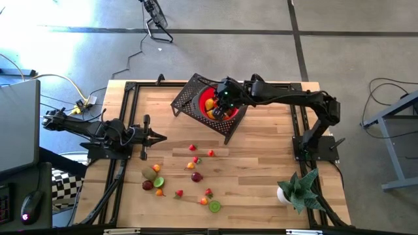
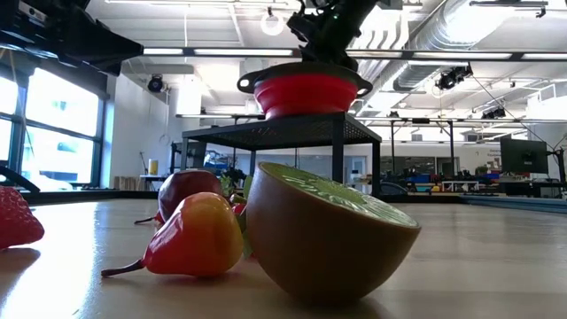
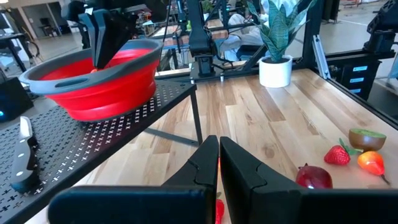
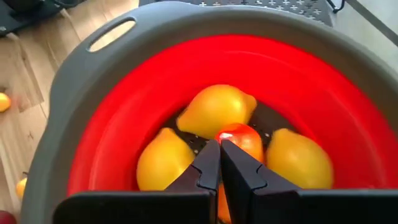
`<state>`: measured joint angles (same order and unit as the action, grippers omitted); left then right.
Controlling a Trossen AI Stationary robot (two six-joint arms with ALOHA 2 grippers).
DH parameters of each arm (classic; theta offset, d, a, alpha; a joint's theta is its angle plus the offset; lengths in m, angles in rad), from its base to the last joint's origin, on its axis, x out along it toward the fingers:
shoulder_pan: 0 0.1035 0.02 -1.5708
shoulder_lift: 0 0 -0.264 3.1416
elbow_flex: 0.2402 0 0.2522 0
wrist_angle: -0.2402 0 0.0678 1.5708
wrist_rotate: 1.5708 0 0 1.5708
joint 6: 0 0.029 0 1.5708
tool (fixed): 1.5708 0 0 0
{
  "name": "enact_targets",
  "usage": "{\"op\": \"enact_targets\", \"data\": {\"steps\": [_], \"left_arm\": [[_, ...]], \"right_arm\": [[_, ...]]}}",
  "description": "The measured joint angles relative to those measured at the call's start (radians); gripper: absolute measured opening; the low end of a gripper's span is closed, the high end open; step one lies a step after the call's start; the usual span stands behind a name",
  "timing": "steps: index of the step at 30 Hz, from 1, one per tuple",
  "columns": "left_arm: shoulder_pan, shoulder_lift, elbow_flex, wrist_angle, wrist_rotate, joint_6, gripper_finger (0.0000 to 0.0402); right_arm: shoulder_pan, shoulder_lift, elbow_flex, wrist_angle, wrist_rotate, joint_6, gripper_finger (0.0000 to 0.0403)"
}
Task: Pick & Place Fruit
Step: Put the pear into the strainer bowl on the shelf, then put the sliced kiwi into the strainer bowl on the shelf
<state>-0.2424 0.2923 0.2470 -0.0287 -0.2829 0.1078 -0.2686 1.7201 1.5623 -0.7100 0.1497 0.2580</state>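
Nearest us, loose fruit (image 1: 177, 181) lies scattered on the table (image 1: 261, 163), awaiting pickup. Our left gripper (image 1: 159, 137) waits beside it, fingers together. Farther off, our right gripper (image 4: 219, 149) hangs inside the red bowl (image 4: 155, 74) with its fingers together, over yellow fruit (image 4: 214, 109) already placed.

No text, label, brand, number or sign can be read in any of the views
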Motion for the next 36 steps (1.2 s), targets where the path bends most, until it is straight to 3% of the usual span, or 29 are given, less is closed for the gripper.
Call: {"op": "enact_targets", "data": {"steps": [7,16,19,36], "left_arm": [[0.0,0.0,0.0,0.0,0.0,0.0,0.0012],[0.0,0.0,0.0,0.0,0.0,0.0,0.0012],[0.0,0.0,0.0,0.0,0.0,0.0,0.0012],[0.0,0.0,0.0,0.0,0.003,-0.001,0.0012]], "right_arm": [[0.0,0.001,0.0,0.02,0.004,-0.052,0.001],[0.02,-0.01,-0.002,0.068,0.063,-0.074,0.0114],[0.029,-0.038,-0.002,0.079,0.061,-0.078,0.0133],[0.208,-0.268,-0.001,0.113,0.06,-0.107,0.0094]]}}
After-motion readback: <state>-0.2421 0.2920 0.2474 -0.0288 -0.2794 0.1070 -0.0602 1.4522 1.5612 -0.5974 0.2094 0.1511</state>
